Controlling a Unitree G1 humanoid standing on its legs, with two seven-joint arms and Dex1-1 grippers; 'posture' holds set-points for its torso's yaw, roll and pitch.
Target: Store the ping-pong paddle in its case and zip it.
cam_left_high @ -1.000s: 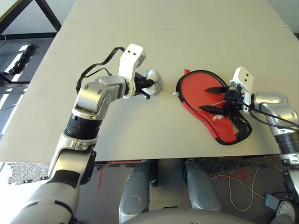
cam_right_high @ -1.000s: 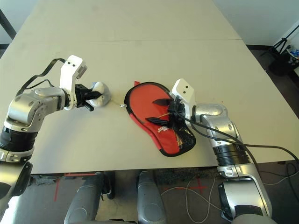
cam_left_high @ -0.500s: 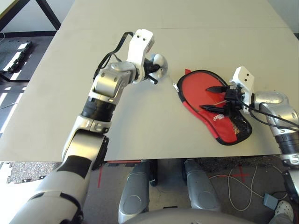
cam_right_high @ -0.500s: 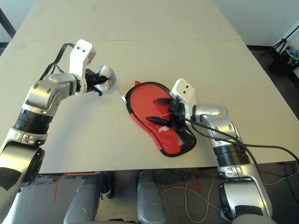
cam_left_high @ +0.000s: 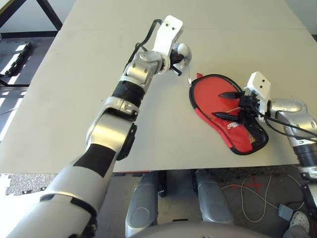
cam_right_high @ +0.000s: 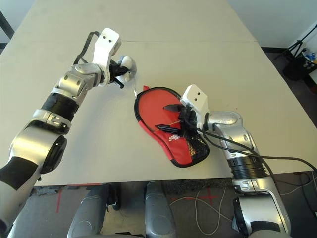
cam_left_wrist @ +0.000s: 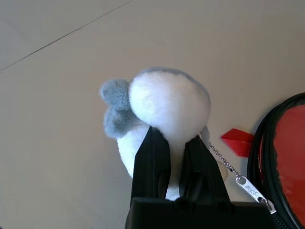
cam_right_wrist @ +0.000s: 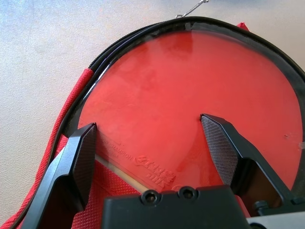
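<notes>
The red case [cam_left_high: 238, 142] lies on the table at the right, its black zipper edge open around the head. Inside it shows the ping-pong paddle's red face [cam_right_wrist: 181, 95]. My right gripper [cam_left_high: 225, 105] is open, its two fingers spread over that face. My left gripper [cam_left_high: 175, 63] is held off the case's far left corner, shut on a white fluffy plush toy [cam_left_wrist: 167, 100]. A thin chain [cam_left_high: 188, 79] runs from the toy to the silver zipper pull [cam_left_wrist: 252, 192] at the case's rim.
The beige table [cam_left_high: 163, 141] has a seam across its far part and its front edge just below the case. My left arm stretches diagonally over the table's left half. Cables lie on the floor under the right side.
My left gripper has carried the plush toy away from me and to the right, to the case's far corner, drawing the chain and zipper pull along. The right gripper has stayed put.
</notes>
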